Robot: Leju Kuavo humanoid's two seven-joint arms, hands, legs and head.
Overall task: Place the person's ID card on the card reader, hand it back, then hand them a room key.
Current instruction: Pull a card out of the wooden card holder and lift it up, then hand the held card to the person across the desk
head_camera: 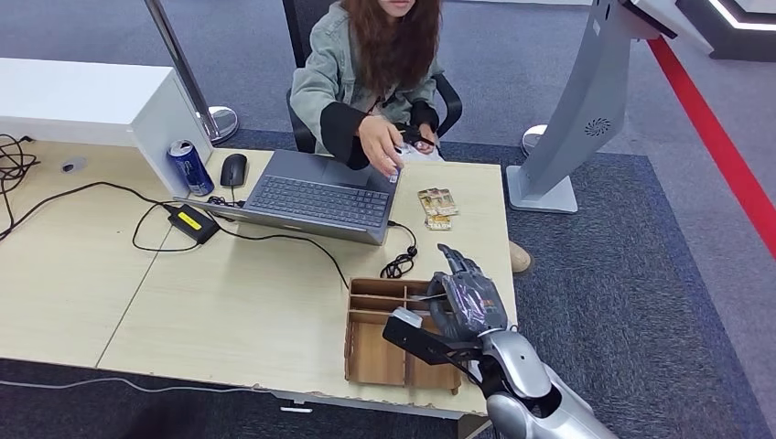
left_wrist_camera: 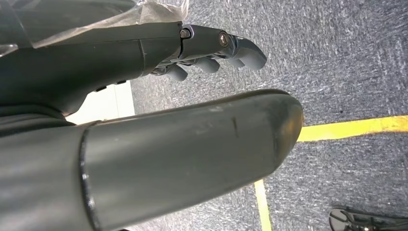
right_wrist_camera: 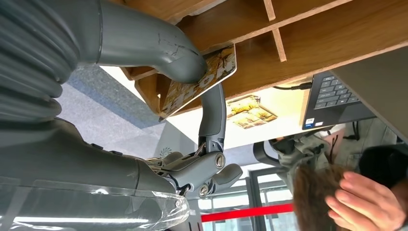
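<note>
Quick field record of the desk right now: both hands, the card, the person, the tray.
right hand: over the wooden tray, pinching a patterned card between thumb and a finger
left hand: hanging over carpet floor, holding nothing
person's hand: reaching out over the laptop, nothing at the fingertips
loose cards: on the desk beside the laptop, apart from the tray
handover: not yet done

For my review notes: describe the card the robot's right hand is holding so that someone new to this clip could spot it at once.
Start at the wooden compartment tray on the near edge of the desk, just right of the laptop's cable. The right hand is over it, pinching a yellow patterned card between thumb and finger. Unlike the similar cards lying flat beside the laptop, this one is held.
</note>
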